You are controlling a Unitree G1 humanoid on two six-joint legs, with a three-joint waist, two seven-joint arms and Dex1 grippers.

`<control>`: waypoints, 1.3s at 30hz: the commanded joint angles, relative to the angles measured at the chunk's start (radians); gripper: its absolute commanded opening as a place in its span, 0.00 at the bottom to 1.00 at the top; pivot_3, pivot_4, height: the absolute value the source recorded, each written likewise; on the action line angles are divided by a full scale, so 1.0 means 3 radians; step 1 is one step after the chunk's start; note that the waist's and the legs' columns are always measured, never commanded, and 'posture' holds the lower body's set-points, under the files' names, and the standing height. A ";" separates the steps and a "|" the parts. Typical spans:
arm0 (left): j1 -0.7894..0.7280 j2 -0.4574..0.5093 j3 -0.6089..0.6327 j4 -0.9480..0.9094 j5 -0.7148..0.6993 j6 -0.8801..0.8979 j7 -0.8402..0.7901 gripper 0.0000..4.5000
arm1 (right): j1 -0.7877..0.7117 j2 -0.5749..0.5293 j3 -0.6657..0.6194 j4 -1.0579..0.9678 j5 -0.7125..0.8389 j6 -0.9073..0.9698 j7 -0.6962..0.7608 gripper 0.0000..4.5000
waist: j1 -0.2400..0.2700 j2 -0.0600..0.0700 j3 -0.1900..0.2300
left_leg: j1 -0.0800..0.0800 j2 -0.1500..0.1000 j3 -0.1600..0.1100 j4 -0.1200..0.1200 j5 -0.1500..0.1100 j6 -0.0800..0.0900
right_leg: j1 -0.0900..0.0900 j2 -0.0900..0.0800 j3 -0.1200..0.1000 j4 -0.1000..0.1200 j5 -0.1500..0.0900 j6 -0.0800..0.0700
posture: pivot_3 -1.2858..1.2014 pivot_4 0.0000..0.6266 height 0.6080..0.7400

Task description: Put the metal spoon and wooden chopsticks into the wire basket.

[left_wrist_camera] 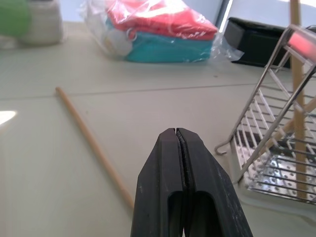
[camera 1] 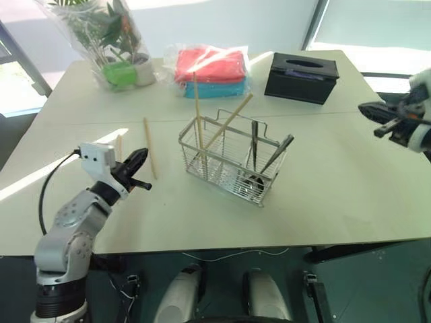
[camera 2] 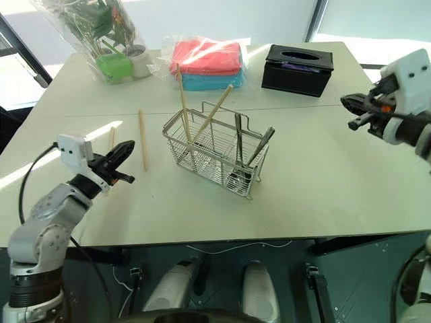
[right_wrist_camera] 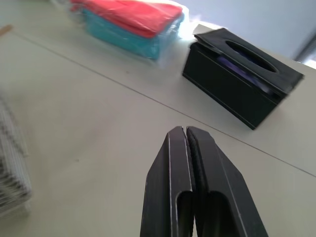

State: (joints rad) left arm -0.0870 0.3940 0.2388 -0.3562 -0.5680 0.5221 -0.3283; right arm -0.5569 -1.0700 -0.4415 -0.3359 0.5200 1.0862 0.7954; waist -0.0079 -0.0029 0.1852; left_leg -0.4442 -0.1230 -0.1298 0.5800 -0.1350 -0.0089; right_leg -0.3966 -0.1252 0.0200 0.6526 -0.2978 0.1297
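Beside the wire basket (camera 1: 229, 156), one chopstick (camera 1: 149, 147) waits; the pinched-together left claw (camera 1: 138, 161) should spread before descending squarely.

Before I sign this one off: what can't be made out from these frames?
- Spoon bowls in the basket: lost behind wire mesh, head views.
- Short pale stick beside the left gripper: partly behind the wrist, identity unclear.
- Basket, right wrist view: blurred and cut by the edge.
- Plant: top cut off.
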 commanded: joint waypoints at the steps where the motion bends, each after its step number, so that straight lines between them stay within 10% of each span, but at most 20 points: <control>1: 0.0011 -0.0032 -0.0017 -0.0004 0.0160 -0.0144 0.0053 0.00 | -0.0201 -0.0164 -0.0053 -0.0110 0.0281 0.0152 0.0101 0.02 | -0.0001 -0.0007 -0.0002 | -0.0001 0.0001 -0.0001 0.0000 -0.0001 0.0000 | 0.0000 0.0000 -0.0001 -0.0004 0.0000 0.0000 | 0.52 0.24 1.00; 11: -0.0253 -0.0245 -0.0070 0.0274 0.0713 -0.0207 0.0635 0.00 | -0.0524 -0.0094 -0.0228 -0.0358 0.1347 0.0828 0.0088 0.02 | 0.0016 -0.0010 -0.0001 | -0.0010 0.0000 0.0000 -0.0001 -0.0003 0.0003 | -0.0003 -0.0004 -0.0004 -0.0012 0.0003 0.0003 | 0.52 0.24 1.00; 14: -0.0369 -0.0300 -0.0100 0.0265 0.0782 -0.0142 0.0740 0.20 | -0.0514 -0.0095 -0.0182 -0.0374 0.1438 0.0823 0.0010 0.00 | 0.0050 -0.0010 -0.0001 | -0.0014 -0.0001 0.0002 0.0000 -0.0003 0.0003 | -0.0005 -0.0004 -0.0003 -0.0016 0.0006 0.0008 | 0.52 0.24 1.00; 21: -0.0668 -0.0347 -0.0110 0.0240 0.0897 0.0253 0.1001 0.99 | -0.0647 -0.0145 -0.0040 -0.0333 0.1638 0.0775 -0.0056 0.00 | 0.0070 -0.0011 0.0000 | -0.0016 -0.0001 0.0002 0.0000 -0.0003 0.0003 | -0.0008 -0.0003 -0.0004 -0.0016 0.0008 0.0010 | 0.52 0.24 1.00; 39: -0.2033 -0.0295 -0.0136 0.1521 0.1199 0.1578 0.1332 0.99 | -0.0973 -0.0323 0.0129 -0.0198 0.1986 0.0678 -0.0004 0.00 | 0.0067 -0.0024 0.0007 | -0.0035 -0.0001 0.0002 0.0002 -0.0002 0.0002 | -0.0026 0.0007 -0.0004 -0.0016 0.0023 0.0037 | 0.52 0.24 1.00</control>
State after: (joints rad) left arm -0.6609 0.2828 0.2182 0.0813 -0.2361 0.9985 0.0828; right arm -0.8138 -1.1521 -0.3715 -0.3971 1.0872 1.3089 0.7933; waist 0.0122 -0.0101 0.1874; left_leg -0.4556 -0.1234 -0.1294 0.5806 -0.1353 -0.0083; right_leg -0.4053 -0.1227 0.0188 0.6479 -0.2898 0.1426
